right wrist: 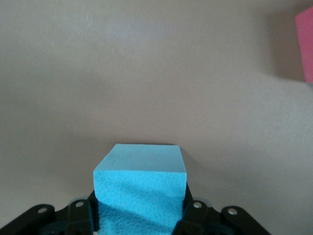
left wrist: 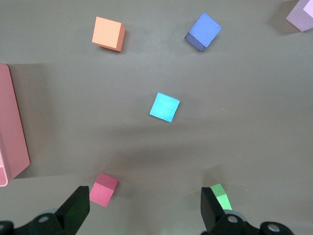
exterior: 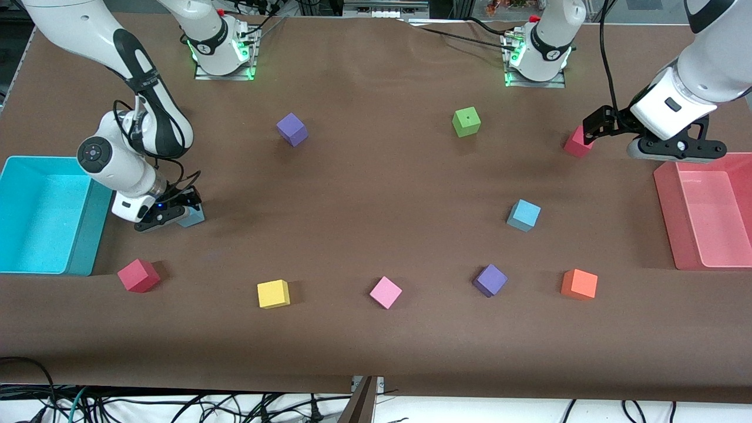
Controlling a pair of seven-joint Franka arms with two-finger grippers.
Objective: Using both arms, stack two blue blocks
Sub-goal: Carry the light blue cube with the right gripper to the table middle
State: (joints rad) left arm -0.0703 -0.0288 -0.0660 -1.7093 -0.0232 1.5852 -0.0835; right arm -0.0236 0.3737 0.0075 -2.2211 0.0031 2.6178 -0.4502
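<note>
My right tool [right wrist: 139,215] sits down at the tabletop [exterior: 376,194] beside the cyan bin [exterior: 35,211], its fingers pressed against either side of one blue block [right wrist: 141,188], so I judge it closed on that cube. The danger I see is in the grip itself: the foam is soft, and if the fingers bite only the lower edges, the block could twist or slip out as I lift, or come away tilted and land crooked on its partner. A fast carry across the tabletop could also clip the purple cube [exterior: 490,279] or the pink cube [exterior: 385,292] on the way. The right arm is folded low, elbow bent above the bin's corner, wrist angled down toward the block, with the red cube [exterior: 138,275] lying nearer the front camera. My left tool [left wrist: 146,208] hangs spread wide, gripping nothing, up in the air over the dark pink cube [exterior: 577,143] close to the pink tray [exterior: 667,200], its arm reaching in from the table's edge and waiting. The other blue block [exterior: 523,214] rests alone on the tabletop toward the left arm's end, well apart from the first, with the orange cube [exterior: 579,284] nearer the camera and the green cube [exterior: 466,121] farther from it.
</note>
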